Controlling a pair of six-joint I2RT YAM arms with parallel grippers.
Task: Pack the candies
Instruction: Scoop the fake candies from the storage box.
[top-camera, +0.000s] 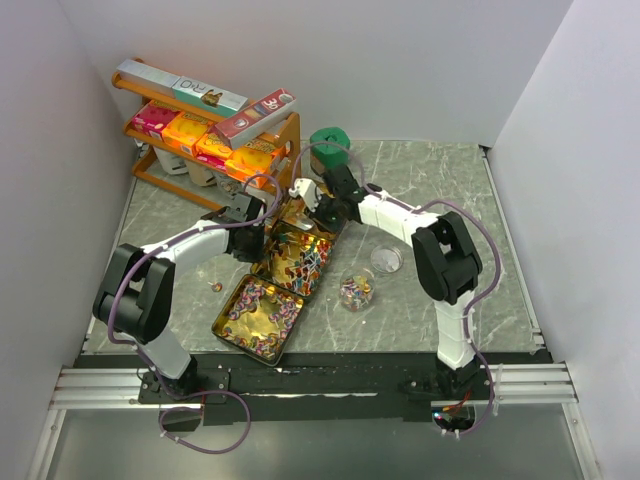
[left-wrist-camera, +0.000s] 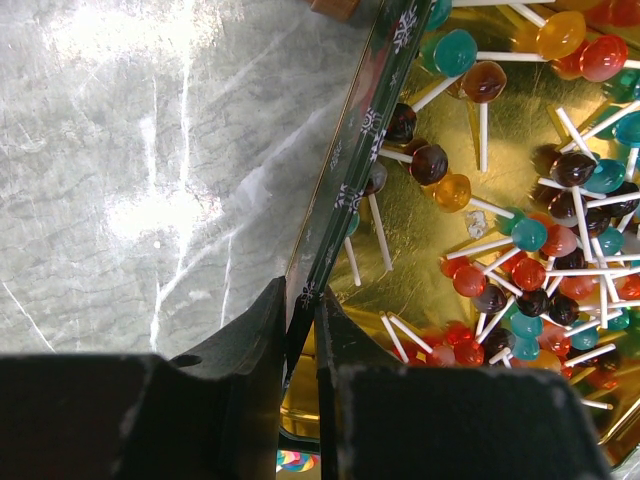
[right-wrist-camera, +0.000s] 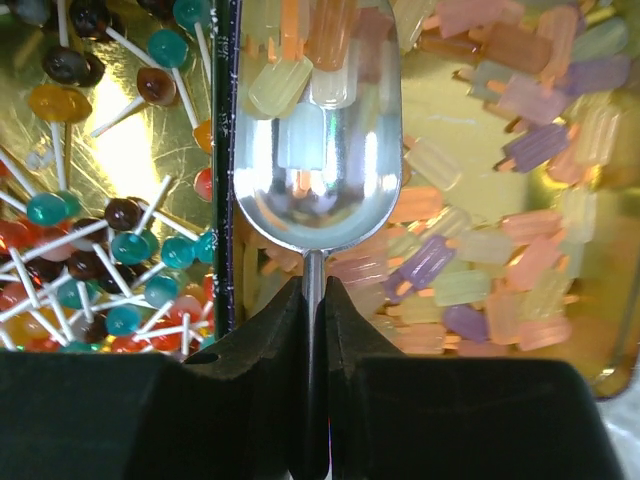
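three open gold tins (top-camera: 228, 300) lie edge to edge in a slanting row near the middle of the bench (top-camera: 450, 190), and the candies (top-camera: 300, 262) fill them. the left gripper (left-wrist-camera: 300, 300) is clenched on the dark patterned wall (left-wrist-camera: 352, 175) of the middle tin, one finger outside and one inside. just past it lie round lollipops (left-wrist-camera: 530, 270) on white sticks — teal, red, brown, orange. the right gripper (right-wrist-camera: 312, 290) is clamped on the thin handle of a metal scoop (right-wrist-camera: 305, 190). the scoop's bowl is over the far tin's pastel ice-lolly sweets (right-wrist-camera: 500, 250), and a few pale ones lie in it. on the side of the tins toward the bench's right edge stands a small clear bowl (top-camera: 356, 291) holding mixed candies, and just beyond it a clear dish (top-camera: 386, 259). one stray sweet (top-camera: 215, 286) lies left of the near tin. a wooden rack (top-camera: 215, 140) of boxes stands in the far left corner — a green roll (top-camera: 328, 142) sits beside it at the far edge.
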